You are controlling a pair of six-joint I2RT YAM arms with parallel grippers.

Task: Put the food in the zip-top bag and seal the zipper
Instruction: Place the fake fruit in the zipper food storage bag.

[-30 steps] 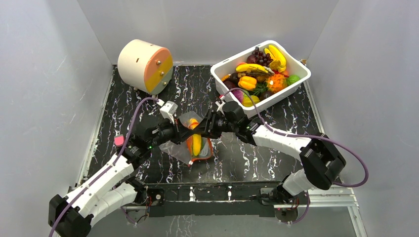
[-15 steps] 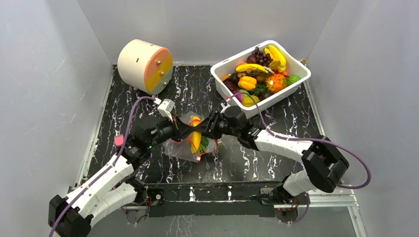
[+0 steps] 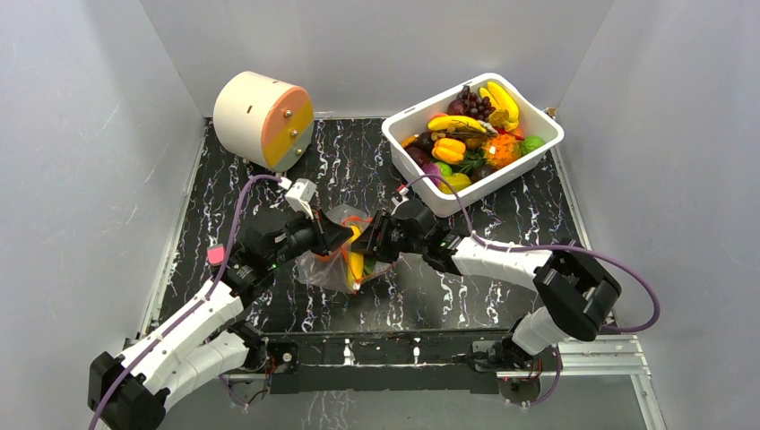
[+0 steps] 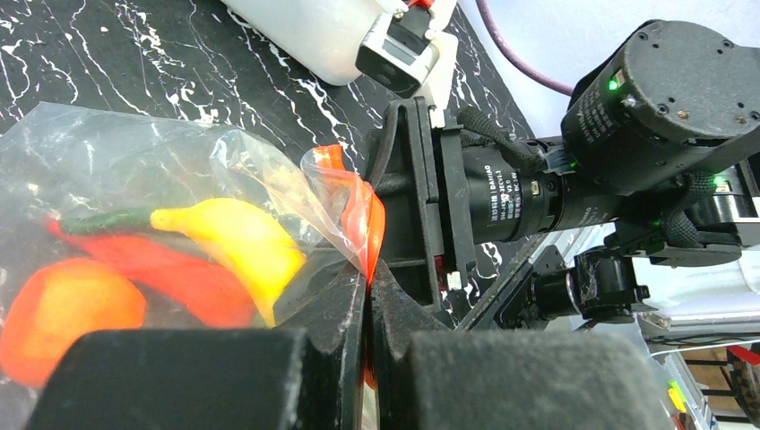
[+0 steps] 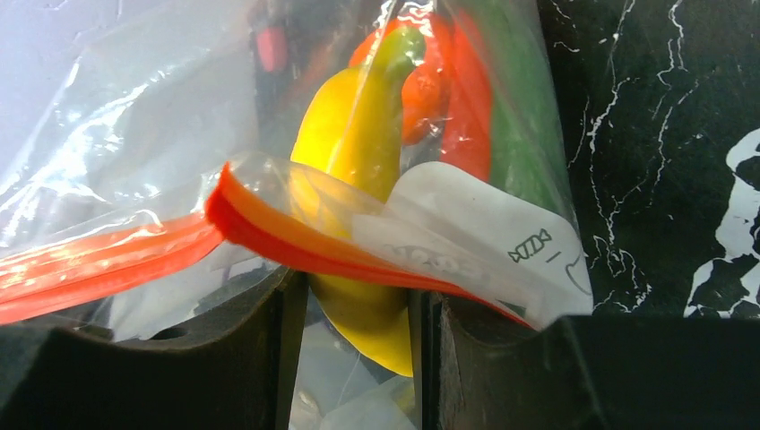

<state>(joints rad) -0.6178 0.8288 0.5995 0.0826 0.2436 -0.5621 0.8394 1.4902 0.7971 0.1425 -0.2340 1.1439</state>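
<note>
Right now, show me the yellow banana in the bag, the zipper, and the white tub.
yellow banana (image 4: 235, 244), left wrist view, middle of its body.
zipper (image 5: 269, 231), right wrist view, on the orange strip just past its bend.
white tub (image 3: 505, 174), top view, its near outer wall.

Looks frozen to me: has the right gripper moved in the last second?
Yes. The right gripper has drawn away from the white tub, toward the near side and slightly left.
</note>
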